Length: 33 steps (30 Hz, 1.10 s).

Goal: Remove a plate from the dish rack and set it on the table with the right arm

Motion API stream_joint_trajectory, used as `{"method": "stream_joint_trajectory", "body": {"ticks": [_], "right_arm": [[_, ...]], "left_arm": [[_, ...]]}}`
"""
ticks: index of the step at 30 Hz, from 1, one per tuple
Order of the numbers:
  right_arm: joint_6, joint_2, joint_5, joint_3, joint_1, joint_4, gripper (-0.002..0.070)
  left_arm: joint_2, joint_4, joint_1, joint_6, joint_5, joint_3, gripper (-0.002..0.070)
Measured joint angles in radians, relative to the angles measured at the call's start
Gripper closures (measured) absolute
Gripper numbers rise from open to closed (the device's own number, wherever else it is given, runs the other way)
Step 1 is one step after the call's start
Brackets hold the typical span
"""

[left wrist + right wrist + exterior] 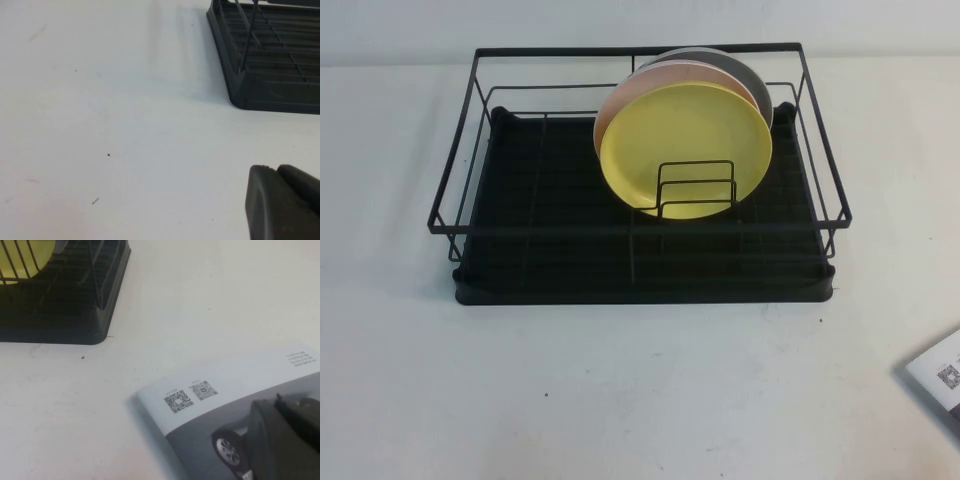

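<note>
The yellow plate stands on edge in the black wire dish rack, held by small wire dividers. It is the front one of three plates. A pale pink plate and a grey plate stand behind it. Neither arm shows in the high view. My right gripper hovers shut and empty over a booklet, off the rack's near right corner; a sliver of the yellow plate shows there. My left gripper is shut and empty above the white table, near the rack's left corner.
A printed booklet with QR codes and a car picture lies at the table's right edge, under my right gripper. The white table spreads in front of the rack and to both its sides.
</note>
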Motion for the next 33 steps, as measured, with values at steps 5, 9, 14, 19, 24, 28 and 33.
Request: {"method": "stream_joint_trajectory", "body": {"ticks": [5,9,14,19,24,28,33], "right_arm": [[0.0,0.0,0.0,0.0,0.0,0.0,0.0694],[0.0,0.0,0.0,0.0,0.0,0.0,0.0694],[0.0,0.0,0.0,0.0,0.0,0.005,0.0694],[0.0,0.0,0.0,0.0,0.0,0.01,0.0694],[0.0,0.0,0.0,0.0,0.0,0.012,0.0694],[0.0,0.0,0.0,0.0,0.0,0.013,0.0694],[0.0,0.0,0.0,0.0,0.0,0.018,0.0694]], "left_arm": [[0.0,0.0,0.0,0.0,0.0,0.0,0.0679],[0.0,0.0,0.0,0.0,0.0,0.0,0.0679],[0.0,0.0,0.0,0.0,0.0,0.0,0.0679],[0.0,0.0,0.0,0.0,0.0,0.0,0.0679],[0.0,0.0,0.0,0.0,0.0,0.0,0.0679],[0.0,0.0,0.0,0.0,0.0,0.0,0.0679],[0.0,0.0,0.0,0.0,0.0,0.0,0.0679]]}}
